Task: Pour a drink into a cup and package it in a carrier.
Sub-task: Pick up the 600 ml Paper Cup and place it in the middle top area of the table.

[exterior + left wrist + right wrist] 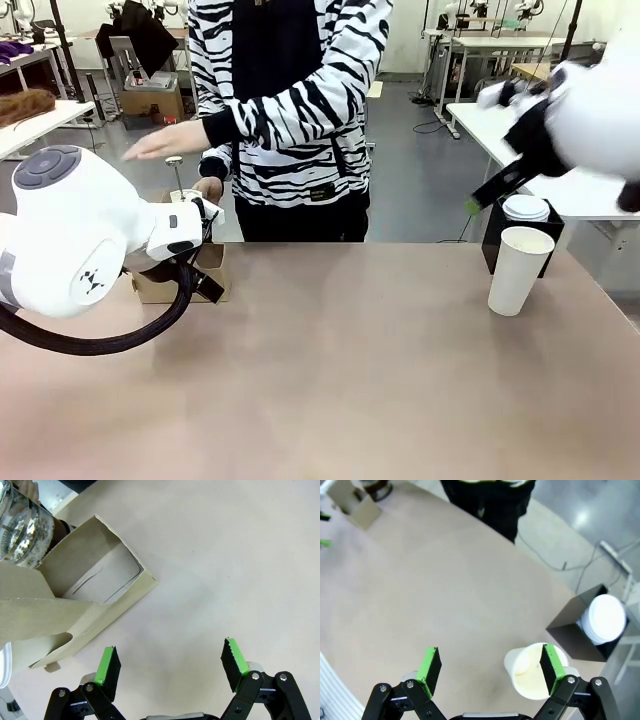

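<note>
The left gripper [171,665] has its jaws wide apart with nothing between them, over bare table [225,570]. The carrier [75,605], brown cardboard, lies at 10 o'clock from this gripper, clear of both fingers. Just beyond the carrier, at 11 o'clock in the left wrist view, stands a glass jug [20,530] with a metal frame. The dark brown drink [61,527] shows low in it, against the carrier wall.

In the front view the carrier sits at 9 o'clock on the table, partly hidden by the left arm. A person's hand [208,187] is at the jug, and the other hand [165,142] is held flat above it.

The cup [520,270], white paper, stands upright at 3 o'clock on the table. From above it looks empty. A black box [491,240] holding white lids [526,207] stands just behind it.

The right gripper [491,664] has its jaws apart and holds nothing. It is raised above the table with the cup below at its 4 o'clock. One finger crosses the cup's rim in the right wrist view, but the front view shows it clear of the cup.
</note>
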`<state>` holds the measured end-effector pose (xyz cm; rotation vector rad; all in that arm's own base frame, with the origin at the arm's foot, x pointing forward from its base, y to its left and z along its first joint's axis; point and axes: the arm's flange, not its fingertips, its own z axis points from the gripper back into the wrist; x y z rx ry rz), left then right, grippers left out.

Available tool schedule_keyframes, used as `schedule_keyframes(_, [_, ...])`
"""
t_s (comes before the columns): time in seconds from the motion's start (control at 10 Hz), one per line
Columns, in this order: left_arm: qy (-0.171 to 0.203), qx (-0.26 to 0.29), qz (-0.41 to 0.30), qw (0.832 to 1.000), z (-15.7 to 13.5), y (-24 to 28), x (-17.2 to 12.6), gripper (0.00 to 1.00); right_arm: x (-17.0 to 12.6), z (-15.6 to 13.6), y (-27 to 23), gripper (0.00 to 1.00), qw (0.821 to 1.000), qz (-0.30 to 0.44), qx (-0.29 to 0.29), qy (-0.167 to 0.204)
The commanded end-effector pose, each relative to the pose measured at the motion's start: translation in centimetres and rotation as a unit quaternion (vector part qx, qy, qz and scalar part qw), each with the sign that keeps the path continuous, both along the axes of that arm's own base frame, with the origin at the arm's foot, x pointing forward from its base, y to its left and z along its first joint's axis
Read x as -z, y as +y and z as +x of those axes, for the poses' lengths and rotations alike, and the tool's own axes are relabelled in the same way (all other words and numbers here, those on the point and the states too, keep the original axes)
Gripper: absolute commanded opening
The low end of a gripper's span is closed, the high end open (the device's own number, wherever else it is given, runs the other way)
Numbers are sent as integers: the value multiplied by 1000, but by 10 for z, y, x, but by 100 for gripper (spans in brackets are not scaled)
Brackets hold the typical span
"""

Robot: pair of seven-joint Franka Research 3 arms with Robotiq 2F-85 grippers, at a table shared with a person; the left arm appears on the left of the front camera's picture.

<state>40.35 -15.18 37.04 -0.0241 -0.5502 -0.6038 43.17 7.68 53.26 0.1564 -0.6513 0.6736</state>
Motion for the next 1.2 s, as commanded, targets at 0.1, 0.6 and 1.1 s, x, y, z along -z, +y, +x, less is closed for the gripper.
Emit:
schedule_keyframes(0.1, [0,0,0,1000,0,0,0,100,-8,2,-113,100,988,99,-118,-9])
schedule_keyframes(0.6, [0,0,0,1000,0,0,0,100,2,-18,-154,100,983,121,-127,-49])
schedule_keyframes(1.1, [0,0,0,1000,0,0,0,100,34,-12,-177,100,980,141,-126,-62])
